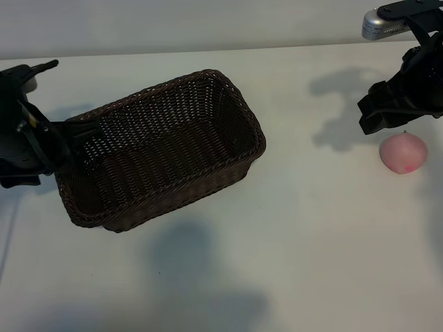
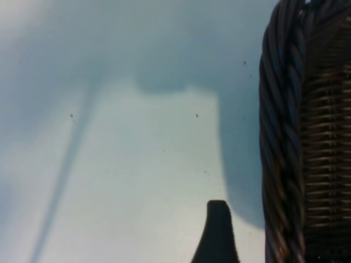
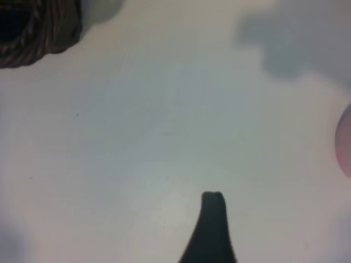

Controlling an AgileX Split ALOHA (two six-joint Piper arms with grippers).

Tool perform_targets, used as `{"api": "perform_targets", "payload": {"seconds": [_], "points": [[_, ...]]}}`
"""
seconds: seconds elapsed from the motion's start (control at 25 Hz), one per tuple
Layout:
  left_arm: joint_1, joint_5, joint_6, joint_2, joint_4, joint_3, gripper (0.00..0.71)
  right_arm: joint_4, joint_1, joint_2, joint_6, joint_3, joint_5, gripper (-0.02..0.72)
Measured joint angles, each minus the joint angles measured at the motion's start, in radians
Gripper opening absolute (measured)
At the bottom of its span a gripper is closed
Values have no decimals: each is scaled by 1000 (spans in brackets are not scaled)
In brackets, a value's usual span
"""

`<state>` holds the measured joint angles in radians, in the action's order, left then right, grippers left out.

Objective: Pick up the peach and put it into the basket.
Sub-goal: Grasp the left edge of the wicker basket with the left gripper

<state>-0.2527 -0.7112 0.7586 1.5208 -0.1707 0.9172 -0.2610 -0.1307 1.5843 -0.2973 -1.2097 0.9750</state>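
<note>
One broad white worktop (image 1: 291, 263) fills nearly the whole exterior view, matte and bare across its near half, with soft grey shadows of the arms lying on it. Behind its far edge runs a plain pale wall (image 1: 208, 21).

The basket (image 1: 163, 149) is the largest thing on it: dark-brown wicker, rectangular with rounded corners and a braided rim, set at a slant left of centre, with nothing inside it. Open worktop lies all along its near side and between its right end and the fruit, which sits well apart from it. In the left wrist view the braided rim and woven wall run up one side, very close to the camera; in the right wrist view only a corner of the rim shows, far across bare surface.

The left gripper (image 1: 66, 138) sits at the basket's left end, its dark body just beside the rim; whether it touches the wicker cannot be told. Its fingers (image 2: 218, 233) stand wide apart and hold nothing.

The right gripper (image 1: 384, 114) hangs near the right edge of the exterior view, just above and behind the peach, not touching it. Its fingers (image 3: 211, 230) are likewise spread wide, with nothing between them.

The peach (image 1: 403, 153) rests on the worktop by the right edge, small, round, pale pink with a deeper pink spot and a tiny stem on top. It lies outside the basket.
</note>
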Motion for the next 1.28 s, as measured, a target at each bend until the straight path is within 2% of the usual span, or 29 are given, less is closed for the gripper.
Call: {"api": "perform_targets", "payload": {"seconds": [0.68,0.96,1.08,1.24,1.28], "points": [[1,118,-20,238,52,0,592,0,0,0,0,0,2,595],[1,148,-21,257,52,0,585,0,0,0,0,0,2,595],[1,148,-20,257,52,0,515,0,0,0,0,0,2,595],[2,152,-21,257,52,0,327,0,0,0,0,0,2,595],[2,153,-21,257,57,0,328,0,0,0,0,0,2,595]]}}
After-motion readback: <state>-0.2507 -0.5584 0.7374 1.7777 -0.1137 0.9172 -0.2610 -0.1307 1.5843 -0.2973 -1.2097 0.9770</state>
